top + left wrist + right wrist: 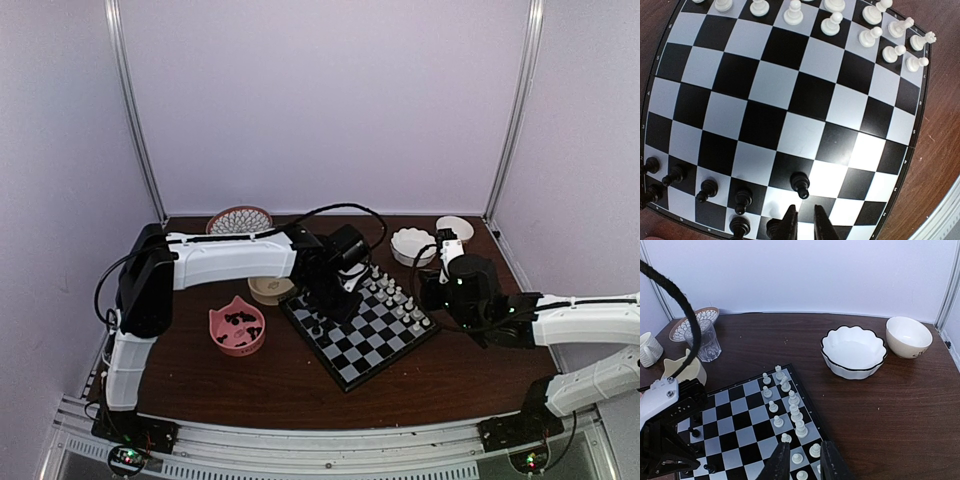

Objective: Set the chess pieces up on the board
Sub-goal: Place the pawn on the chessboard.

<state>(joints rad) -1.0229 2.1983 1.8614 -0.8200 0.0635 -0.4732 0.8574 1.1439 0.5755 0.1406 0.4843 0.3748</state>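
The left pincer (804, 211) hangs over the board (790, 100), its tips a tiny bit apart and empty, right by the black chess pieces (800, 184) along the board's edge. The right pincer (805, 447) is apart too, above the white pieces (795, 415).

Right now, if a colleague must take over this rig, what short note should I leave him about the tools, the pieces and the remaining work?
Left tool: low over the black side of the board, fingers slightly apart, nothing between them.
Right tool: above the white side, partly open, holding nothing.
Black chess pieces: several stand in the two rows under the left tool; more lie in the pink bowl left of the board.
Done: white pieces stand in two rows on the opposite side.
Left to do: bring the remaining black ones from the bowl to their squares.
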